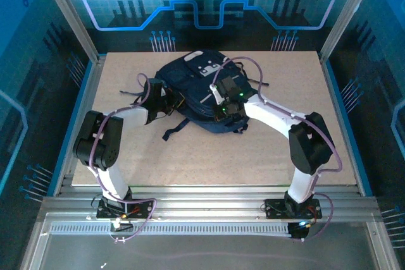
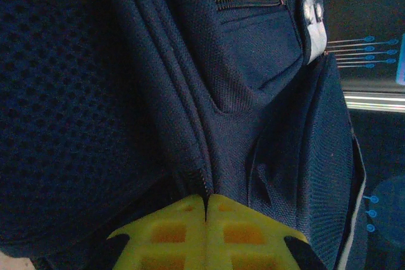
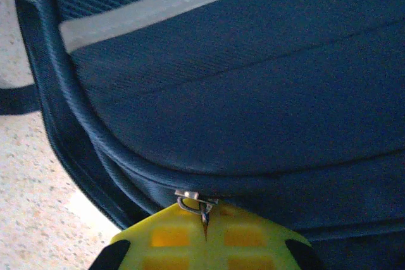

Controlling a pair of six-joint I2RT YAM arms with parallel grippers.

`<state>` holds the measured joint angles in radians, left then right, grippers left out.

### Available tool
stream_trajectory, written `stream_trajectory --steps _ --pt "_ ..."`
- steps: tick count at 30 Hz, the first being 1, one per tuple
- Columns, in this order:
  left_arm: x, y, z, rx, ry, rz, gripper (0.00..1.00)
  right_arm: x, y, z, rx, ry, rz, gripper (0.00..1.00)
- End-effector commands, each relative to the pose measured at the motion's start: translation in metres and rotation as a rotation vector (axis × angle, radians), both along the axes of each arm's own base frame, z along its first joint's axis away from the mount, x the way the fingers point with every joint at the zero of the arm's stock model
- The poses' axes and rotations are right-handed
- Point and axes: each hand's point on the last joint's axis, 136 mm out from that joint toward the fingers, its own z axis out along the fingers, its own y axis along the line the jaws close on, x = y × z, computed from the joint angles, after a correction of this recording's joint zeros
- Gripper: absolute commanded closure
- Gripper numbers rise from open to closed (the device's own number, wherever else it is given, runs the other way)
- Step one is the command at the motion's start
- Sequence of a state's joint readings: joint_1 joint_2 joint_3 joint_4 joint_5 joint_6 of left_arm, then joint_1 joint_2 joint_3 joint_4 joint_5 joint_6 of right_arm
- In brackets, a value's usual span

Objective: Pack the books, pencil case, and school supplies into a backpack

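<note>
Right wrist: pinching the zipper pull [image 3: 189,198] with the right tool [image 3: 204,219], closed tight. Left tool [image 2: 205,205] likewise shut, clamping backpack [image 1: 190,83] fabric, mid-bench toward the far side. Draw along the track, keeping cloth taut. Bare bench [image 1: 253,156] nearer for sweep.

Backpack [image 2: 253,61] = matt woven navy cloth w/ a coarse mesh panel [image 2: 57,105], zip pull [image 3: 188,199] shiny metal. Right gripper [image 3: 204,218] pads [image 3: 168,237] look like smooth yellow plastic, table [image 1: 253,156] matt n speckled.
</note>
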<state>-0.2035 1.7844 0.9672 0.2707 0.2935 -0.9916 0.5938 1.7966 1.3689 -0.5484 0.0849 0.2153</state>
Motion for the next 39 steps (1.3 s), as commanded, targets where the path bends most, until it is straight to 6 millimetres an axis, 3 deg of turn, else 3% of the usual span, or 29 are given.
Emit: stream_trajectory --steps 1,5,8,10,13,15,17,22,26,29,33,39 --pt "0.027 0.029 0.006 0.061 -0.049 0.063 1.00 -0.010 -0.039 -0.017 -0.183 0.093 0.018 1.00" --pt "0.037 0.035 0.004 0.055 -0.044 0.066 1.00 0.004 -0.073 -0.018 -0.388 0.054 -0.011 1.00" --pt "0.045 0.036 0.005 0.062 -0.046 0.054 1.00 0.005 -0.069 -0.015 -0.395 0.058 0.021 1.00" --pt "0.051 0.033 0.006 0.062 -0.046 0.035 0.98 -0.003 -0.043 -0.012 -0.287 0.083 0.088 1.00" --pt "0.062 0.023 0.005 0.024 -0.037 -0.003 0.87 -0.022 0.007 -0.003 -0.124 0.091 0.223 1.00" --pt "0.068 0.016 0.003 -0.003 -0.034 -0.024 0.78 -0.035 0.041 0.006 -0.035 0.082 0.303 1.00" --pt "0.073 0.012 0.002 -0.021 -0.031 -0.040 0.62 -0.044 0.069 0.013 0.039 0.074 0.359 1.00" --pt "0.077 0.012 0.009 -0.023 -0.027 -0.057 0.39 -0.040 0.119 0.025 0.155 0.058 0.396 1.00" --pt "0.065 0.024 0.024 -0.008 -0.028 -0.042 0.24 -0.020 0.141 0.033 0.190 0.026 0.383 1.00" --pt "0.047 0.036 0.033 0.016 -0.012 -0.028 0.16 -0.008 0.146 0.035 0.176 0.006 0.364 1.00" --pt "0.017 0.053 0.039 0.062 0.030 0.000 0.14 0.006 0.143 0.034 0.174 -0.005 0.304 1.00" --pt "-0.030 0.057 0.036 0.039 0.098 0.048 0.14 0.015 0.138 0.034 0.268 0.045 0.216 1.00"
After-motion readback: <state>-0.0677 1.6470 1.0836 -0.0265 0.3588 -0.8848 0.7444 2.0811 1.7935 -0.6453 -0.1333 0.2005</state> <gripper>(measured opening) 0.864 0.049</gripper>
